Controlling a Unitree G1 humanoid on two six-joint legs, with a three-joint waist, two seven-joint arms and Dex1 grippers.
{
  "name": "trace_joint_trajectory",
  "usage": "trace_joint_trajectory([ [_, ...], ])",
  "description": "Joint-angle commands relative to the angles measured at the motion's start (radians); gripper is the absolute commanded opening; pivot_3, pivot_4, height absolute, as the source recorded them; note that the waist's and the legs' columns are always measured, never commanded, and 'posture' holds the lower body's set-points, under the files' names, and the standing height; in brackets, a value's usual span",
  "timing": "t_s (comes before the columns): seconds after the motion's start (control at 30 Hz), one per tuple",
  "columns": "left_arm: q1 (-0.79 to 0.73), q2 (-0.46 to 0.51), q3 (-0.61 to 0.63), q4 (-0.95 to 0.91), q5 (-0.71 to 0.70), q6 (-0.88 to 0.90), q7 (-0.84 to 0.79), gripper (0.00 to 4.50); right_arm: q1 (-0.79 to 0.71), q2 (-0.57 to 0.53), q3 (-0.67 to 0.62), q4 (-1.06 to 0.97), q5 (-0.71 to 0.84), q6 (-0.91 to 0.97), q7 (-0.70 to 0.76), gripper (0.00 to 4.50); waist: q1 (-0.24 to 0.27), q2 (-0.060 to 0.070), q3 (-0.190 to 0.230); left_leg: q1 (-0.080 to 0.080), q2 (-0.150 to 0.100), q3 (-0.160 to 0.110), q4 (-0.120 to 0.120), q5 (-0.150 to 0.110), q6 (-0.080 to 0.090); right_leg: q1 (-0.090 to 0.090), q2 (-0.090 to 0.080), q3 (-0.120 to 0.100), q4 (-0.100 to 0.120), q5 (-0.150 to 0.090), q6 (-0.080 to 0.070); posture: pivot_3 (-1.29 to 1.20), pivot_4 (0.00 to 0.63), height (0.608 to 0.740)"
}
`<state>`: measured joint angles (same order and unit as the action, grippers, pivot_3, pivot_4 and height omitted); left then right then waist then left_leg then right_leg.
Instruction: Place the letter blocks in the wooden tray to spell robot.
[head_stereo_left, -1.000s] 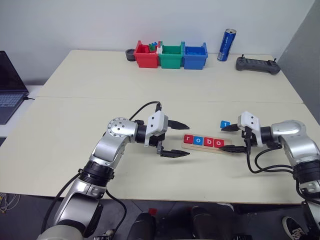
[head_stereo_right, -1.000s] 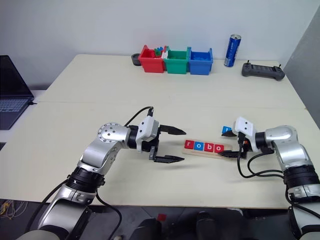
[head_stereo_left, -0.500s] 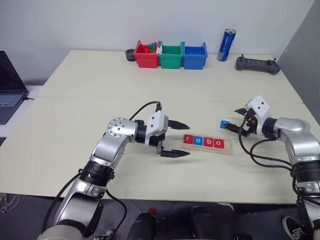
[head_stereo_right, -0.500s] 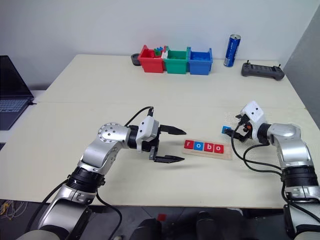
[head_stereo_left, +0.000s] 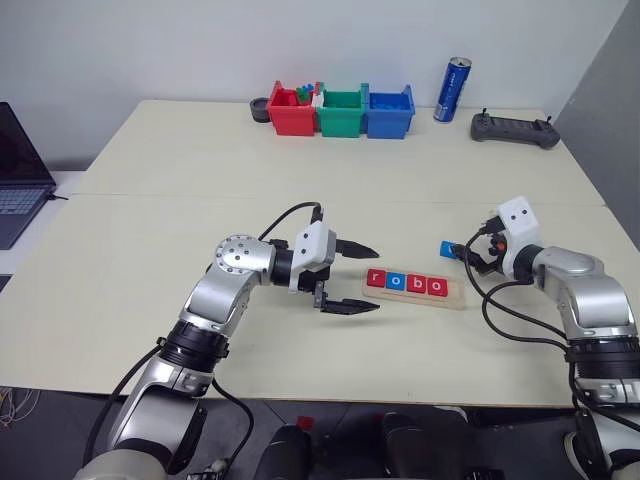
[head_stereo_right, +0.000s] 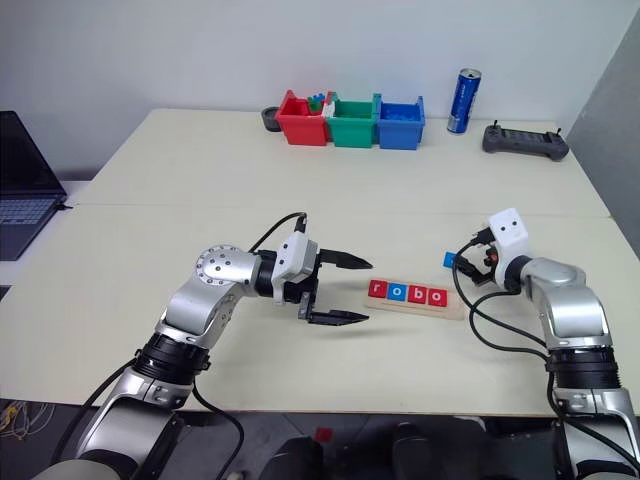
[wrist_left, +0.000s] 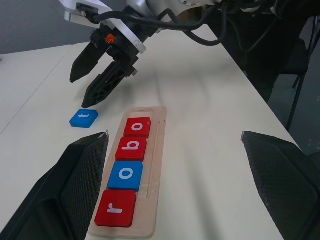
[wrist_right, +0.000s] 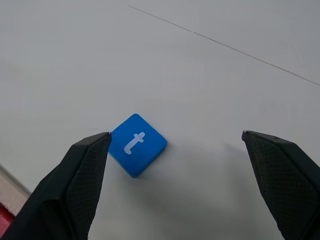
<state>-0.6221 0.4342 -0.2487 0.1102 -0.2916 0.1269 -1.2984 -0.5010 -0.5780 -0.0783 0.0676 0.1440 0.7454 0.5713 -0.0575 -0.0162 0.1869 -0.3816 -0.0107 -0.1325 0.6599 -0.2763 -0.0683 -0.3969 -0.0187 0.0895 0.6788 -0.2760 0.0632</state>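
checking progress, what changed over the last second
The right gripper swung up from the end of the long pale wooden tray to aim at the small blue t tile, fingers open, grasping nothing. Left gripper, tray tiles and the t tile stayed put.

Table (head_stereo_left: 200, 180): pale cream top, with a thin seam running across it from side to side.
Red bin (head_stereo_left: 291, 111): at the far edge, near the middle; small coloured bits stick up out of it.
Green bin (head_stereo_left: 342, 112): touching the red bin, next along the far edge.
Blue bin (head_stereo_left: 390, 112): touching the green bin, last of the three in the row.
Dark round object (head_stereo_left: 261, 108): just beside the red bin, on its outer side; what it is cannot be made out.
Blue can (head_stereo_left: 453, 90): upright at the far edge, near the blue bin.
Black controller (head_stereo_left: 515, 129): flat near the far right corner.
Laptop (head_stereo_left: 18, 170): open, off the table's left edge.
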Motion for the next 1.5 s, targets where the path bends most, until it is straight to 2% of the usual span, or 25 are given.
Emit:
trace_joint_trajectory([
  [0.03, -0.019, -0.003, 0.012, -0.018, -0.008, -0.013, 0.001, 4.50, 0.001, -0.003, -0.019, -0.075, 0.019, 0.036, -0.018, 4.46, 0.001, 0.000, 0.000, 0.000, 0.000, 0.000, 0.000, 0.000, 0.000, 0.000, 0.000, 0.000, 0.000, 0.000, 0.000, 0.00, 0.150, 0.740],
  [0.2, -0.013, -0.002, 0.013, -0.020, -0.007, -0.016, 0.002, 4.50, 0.081, -0.107, -0.004, -0.106, 0.048, -0.128, 0.164, 4.46, 0.005, 0.000, 0.000, -0.001, -0.001, 0.000, 0.000, 0.000, 0.000, 0.000, 0.000, -0.001, -0.001, 0.000, 0.000, 0.00, 0.150, 0.740],
  [0.3, -0.008, -0.004, 0.010, -0.027, -0.008, -0.015, 0.005, 4.50, 0.120, -0.177, 0.001, -0.074, 0.037, -0.273, 0.256, 3.94, 0.003, 0.000, 0.000, -0.001, -0.001, 0.000, 0.000, 0.000, 0.000, 0.000, 0.000, 0.000, -0.001, 0.000, 0.000, 0.00, 0.150, 0.740],
  [0.5, -0.010, -0.005, 0.010, -0.024, -0.010, -0.017, 0.000, 4.50, 0.164, -0.311, 0.038, 0.039, 0.031, -0.540, 0.496, 1.82, -0.002, 0.000, 0.000, 0.000, 0.000, 0.000, 0.000, 0.000, 0.000, 0.000, 0.000, 0.000, -0.001, 0.000, 0.000, 0.00, 0.150, 0.740],
  [0.67, -0.012, -0.009, 0.008, -0.019, -0.007, -0.020, 0.000, 4.50, 0.152, -0.319, 0.065, 0.091, 0.042, -0.599, 0.583, 0.02, -0.005, 0.000, 0.000, 0.001, 0.001, 0.001, 0.000, 0.000, 0.000, 0.001, 0.001, 0.000, 0.000, 0.000, 0.000, 0.00, 0.150, 0.740],
  [1.5, -0.013, -0.004, 0.014, -0.022, -0.005, -0.016, 0.016, 4.50, 0.115, -0.201, 0.174, 0.062, -0.014, -0.579, 0.546, 0.02, 0.001, 0.000, 0.000, 0.001, 0.000, 0.000, 0.001, 0.000, 0.000, 0.001, 0.000, 0.000, 0.000, 0.000, 0.000, 0.00, 0.150, 0.740],
])
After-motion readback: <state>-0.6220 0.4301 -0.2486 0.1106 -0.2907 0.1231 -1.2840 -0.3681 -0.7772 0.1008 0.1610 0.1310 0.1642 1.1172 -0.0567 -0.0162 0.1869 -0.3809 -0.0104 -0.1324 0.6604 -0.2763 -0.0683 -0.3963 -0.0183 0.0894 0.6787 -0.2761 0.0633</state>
